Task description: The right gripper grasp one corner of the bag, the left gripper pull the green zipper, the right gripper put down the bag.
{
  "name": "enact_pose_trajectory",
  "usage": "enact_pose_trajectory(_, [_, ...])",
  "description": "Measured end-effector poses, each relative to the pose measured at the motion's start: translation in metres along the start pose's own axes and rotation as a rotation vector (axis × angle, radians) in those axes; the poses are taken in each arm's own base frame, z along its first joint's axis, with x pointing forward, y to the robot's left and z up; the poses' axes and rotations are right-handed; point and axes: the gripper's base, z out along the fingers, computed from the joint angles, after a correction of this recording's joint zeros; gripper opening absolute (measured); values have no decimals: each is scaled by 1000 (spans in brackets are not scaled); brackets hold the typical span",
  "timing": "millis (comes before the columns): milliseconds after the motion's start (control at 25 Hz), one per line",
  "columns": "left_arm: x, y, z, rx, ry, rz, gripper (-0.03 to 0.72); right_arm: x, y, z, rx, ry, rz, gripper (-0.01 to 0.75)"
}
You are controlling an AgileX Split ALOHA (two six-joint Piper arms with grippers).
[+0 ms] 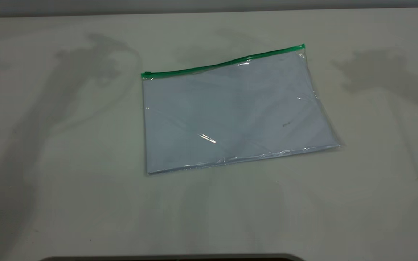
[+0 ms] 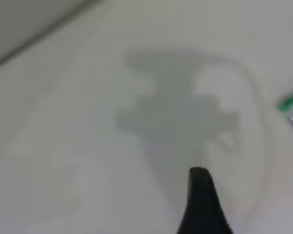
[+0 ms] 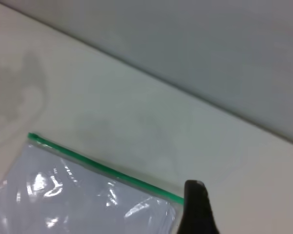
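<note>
The bag (image 1: 230,108) lies flat on the white table (image 1: 67,203), a clear pouch with white sheets inside. The green zipper (image 1: 223,64) runs along its far long edge, with the slider tab (image 1: 148,74) at the left end. Neither gripper shows in the exterior view, only their shadows. In the right wrist view a black part of my right gripper (image 3: 195,209) hangs beside the bag's corner (image 3: 88,204), at one end of the zipper (image 3: 102,168). In the left wrist view my left gripper (image 2: 201,204) is over bare table, apart from the zipper's end (image 2: 292,102).
Bare table surrounds the bag on all sides. The table's far edge (image 1: 209,11) meets a grey wall. A dark rim (image 1: 172,257) shows at the near edge.
</note>
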Motion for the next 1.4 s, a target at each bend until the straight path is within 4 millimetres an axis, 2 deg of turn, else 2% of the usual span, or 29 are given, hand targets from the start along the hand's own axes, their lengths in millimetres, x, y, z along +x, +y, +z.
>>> enact_pose_trajectory(120, [2,6,-52,-52,-86,-82,577,-21,29,-61,37,-32,-32,583])
enact_pose_trajectory(240, [14,5,-100,-67,-151,-117,577,-29,59,-115,63,-42,-41,583])
enact_pose_trajectory(400, [48,-2,-152,-74,-177,-124,577,-26,99,-177,78,-49,-15,582])
enact_pose_trajectory(480, [69,-7,-162,-69,-151,-123,577,-20,116,-200,77,-51,3,582])
enact_pose_trajectory(560, [92,-13,-181,-71,-159,-124,577,-9,133,-219,72,-55,8,582])
enact_pose_trajectory(800, [154,-30,-226,-65,-206,-207,577,47,170,-242,72,-44,17,581])
enact_pose_trajectory(1000, [210,-48,-250,-25,-259,-301,577,110,201,-251,72,-43,36,579])
enact_pose_trajectory(1160, [262,-64,-254,-23,-276,-301,577,158,221,-252,78,-57,46,579])
enact_pose_trajectory(1400, [339,-88,-238,-30,-293,-277,577,210,239,-250,106,-96,19,579])
